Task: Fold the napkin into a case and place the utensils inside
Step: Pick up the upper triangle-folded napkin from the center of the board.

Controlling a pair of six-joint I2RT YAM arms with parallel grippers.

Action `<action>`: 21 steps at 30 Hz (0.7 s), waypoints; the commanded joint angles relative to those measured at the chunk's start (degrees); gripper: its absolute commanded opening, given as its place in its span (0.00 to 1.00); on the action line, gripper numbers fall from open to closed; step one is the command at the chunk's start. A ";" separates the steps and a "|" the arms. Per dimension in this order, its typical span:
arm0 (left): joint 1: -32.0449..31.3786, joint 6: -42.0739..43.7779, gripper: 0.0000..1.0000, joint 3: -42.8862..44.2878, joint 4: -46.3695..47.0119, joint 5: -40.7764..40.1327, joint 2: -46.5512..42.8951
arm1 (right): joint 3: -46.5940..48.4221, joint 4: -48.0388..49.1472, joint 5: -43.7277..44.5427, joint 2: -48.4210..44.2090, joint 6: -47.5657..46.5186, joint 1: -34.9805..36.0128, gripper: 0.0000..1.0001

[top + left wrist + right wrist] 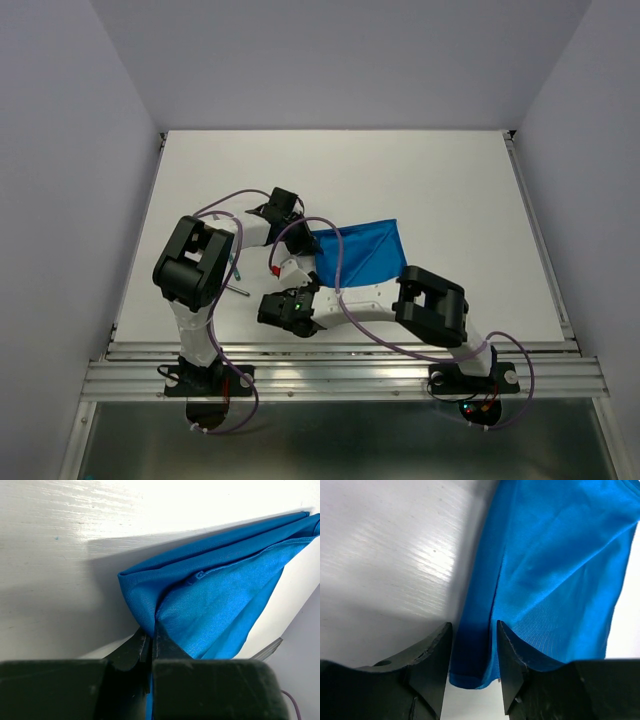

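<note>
The bright blue napkin [365, 250] lies folded into a layered wedge on the white table, right of centre. My left gripper [310, 240] is shut on its left corner; in the left wrist view the jaws [151, 635] pinch the cloth [215, 600], which bunches up from them. My right gripper [308, 268] is open at the napkin's near-left edge; in the right wrist view [474, 625] its fingers straddle a folded edge of the cloth [555, 570] without closing on it. The teal-handled utensil [236, 267] and the slim grey one [241, 292] lie left of the grippers, partly hidden by the left arm.
The white table [450, 180] has a metal rail along its near edge [340, 375]. Both arms cross low over the near-left part of the table, with purple cables looping over them. Grey walls enclose the sides and back.
</note>
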 commanded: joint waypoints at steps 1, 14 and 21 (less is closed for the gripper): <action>-0.33 0.07 0.00 0.90 -0.79 -0.33 -3.71 | 2.47 -3.21 4.91 2.13 2.62 0.35 0.46; -0.24 0.33 0.00 1.51 -2.01 -0.51 -5.20 | 1.16 -0.24 6.59 0.04 2.45 0.35 0.01; 1.43 2.00 0.00 3.36 -6.14 -1.82 -10.29 | 0.45 5.57 -0.88 -7.52 -1.24 0.35 0.01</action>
